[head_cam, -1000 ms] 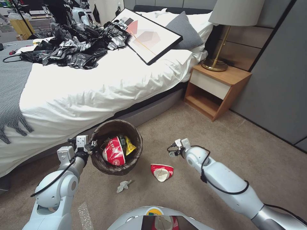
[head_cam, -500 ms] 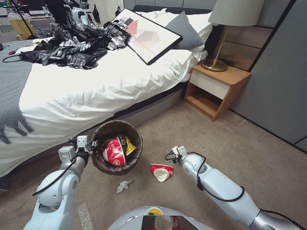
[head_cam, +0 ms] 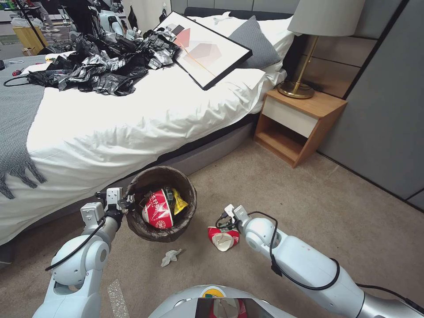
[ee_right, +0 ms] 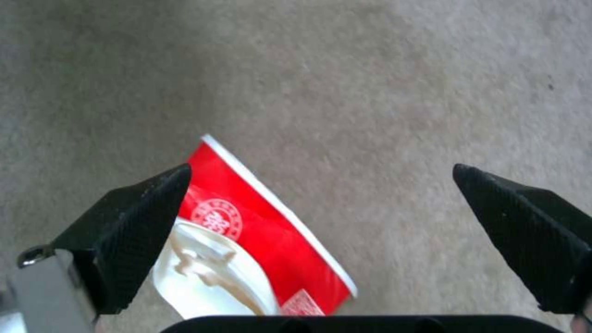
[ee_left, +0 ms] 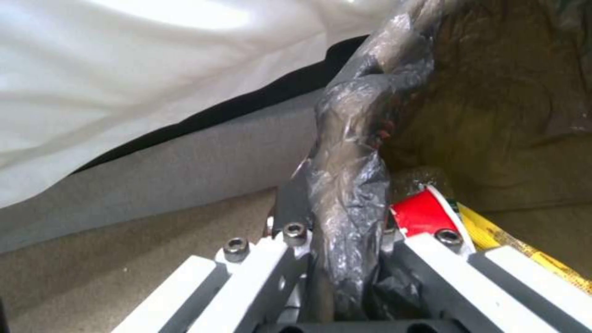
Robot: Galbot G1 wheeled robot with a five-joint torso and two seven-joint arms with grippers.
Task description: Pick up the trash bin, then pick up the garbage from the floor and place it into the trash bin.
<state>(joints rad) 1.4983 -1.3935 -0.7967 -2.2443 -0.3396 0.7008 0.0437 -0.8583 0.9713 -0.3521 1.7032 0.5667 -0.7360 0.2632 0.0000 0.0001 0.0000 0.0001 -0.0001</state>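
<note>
While my left jaws (head_cam: pixel 125 202) grip the trash bin (head_cam: pixel 161 203) rim, my right jaws (ee_right: pixel 321 236) hang wide open over the crushed bowl (ee_right: pixel 247 240); next I must straddle it.

Room's evenly lit, soft shadows on my head view, lines bending near the edges. Glare blows out the sheet (ee_left: pixel 123 69) upper left on my left wrist; both wrist views look blurry.
</note>
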